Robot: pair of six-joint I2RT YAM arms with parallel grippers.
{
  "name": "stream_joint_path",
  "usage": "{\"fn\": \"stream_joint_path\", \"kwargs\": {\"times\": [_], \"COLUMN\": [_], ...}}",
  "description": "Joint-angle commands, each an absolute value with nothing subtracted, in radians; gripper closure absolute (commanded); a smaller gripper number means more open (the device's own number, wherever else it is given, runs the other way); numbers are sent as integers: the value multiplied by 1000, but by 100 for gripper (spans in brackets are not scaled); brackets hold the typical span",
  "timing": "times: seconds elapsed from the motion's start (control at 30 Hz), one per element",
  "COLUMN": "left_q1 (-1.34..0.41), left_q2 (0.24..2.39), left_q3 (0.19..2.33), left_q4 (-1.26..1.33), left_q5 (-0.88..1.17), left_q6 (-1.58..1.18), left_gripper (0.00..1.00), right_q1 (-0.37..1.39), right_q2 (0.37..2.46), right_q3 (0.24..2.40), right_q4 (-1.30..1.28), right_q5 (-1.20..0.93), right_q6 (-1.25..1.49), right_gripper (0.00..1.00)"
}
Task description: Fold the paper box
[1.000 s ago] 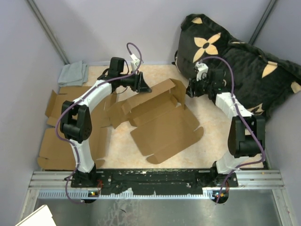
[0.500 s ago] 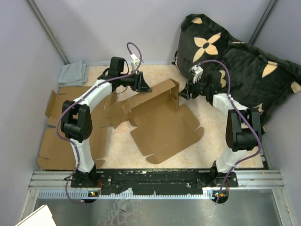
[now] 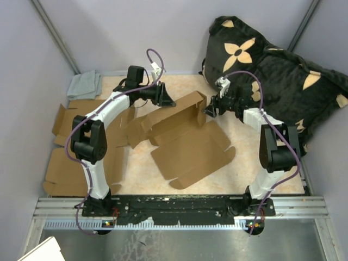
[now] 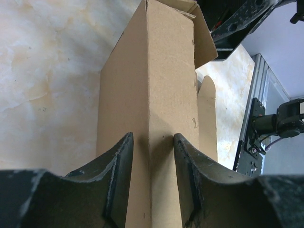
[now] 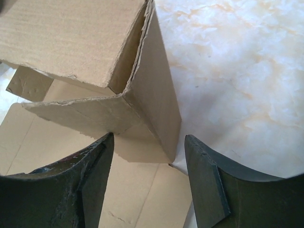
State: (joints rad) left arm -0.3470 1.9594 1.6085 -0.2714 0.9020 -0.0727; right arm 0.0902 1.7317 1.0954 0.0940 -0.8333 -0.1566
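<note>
From above, the paper box (image 3: 187, 147) lies mostly flat on the table (image 3: 239, 130) between the two arms, with its far wall raised. The left gripper (image 3: 167, 101) sits about midway along that wall, where it was a second ago. The right gripper (image 3: 208, 110) has moved left and now sits right at the wall's right end. The end flap that splayed outward a second ago now stands upright, just ahead of its fingertips.

In the left wrist view, the raised wall runs straight out from between the fingers (image 4: 118, 161). They are half closed and pinch it, one pad on each face.

In the right wrist view, the fingers (image 5: 204, 180) are spread wide and hold nothing. The box's upright corner, with its torn-edged flaps, stands just beyond the tips and nearer the left one. The left finger's tip touches a flap. Bare table shows past the other tip.
</note>
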Motion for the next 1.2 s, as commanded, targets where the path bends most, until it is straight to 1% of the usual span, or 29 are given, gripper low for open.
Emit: {"fn": "stream_joint_path", "kwargs": {"times": [0.0, 0.4, 0.67, 0.9, 1.07, 1.13, 1.17], "left_q1": [-346, -334, -266, -253, -253, -253, -253], "left_q2": [1997, 2026, 2052, 2067, 2071, 2073, 2073], "left_q3": [1647, 1670, 1668, 1665, 1653, 1651, 1650], "left_q4": [-291, -284, -185, -139, -134, -133, -134], "left_q5": [919, 1014, 1170, 1224, 1229, 1231, 1230], "left_q6": [-81, -136, -286, -327, -329, -329, -329], "left_gripper": [54, 54, 53, 53, 54, 54, 54], "right_q1": [126, 170, 176, 181, 189, 194, 196], "right_q2": [1765, 1803, 1816, 1826, 1846, 1853, 1857], "right_q3": [1164, 1177, 1194, 1200, 1209, 1216, 1220], "right_q4": [125, 191, 162, 178, 201, 202, 201], "right_q5": [-865, -850, -864, -880, -889, -879, -869], "right_q6": [-202, -179, -201, -198, -175, -175, -175], "right_gripper": [38, 39, 39, 40, 43, 46, 50]}}
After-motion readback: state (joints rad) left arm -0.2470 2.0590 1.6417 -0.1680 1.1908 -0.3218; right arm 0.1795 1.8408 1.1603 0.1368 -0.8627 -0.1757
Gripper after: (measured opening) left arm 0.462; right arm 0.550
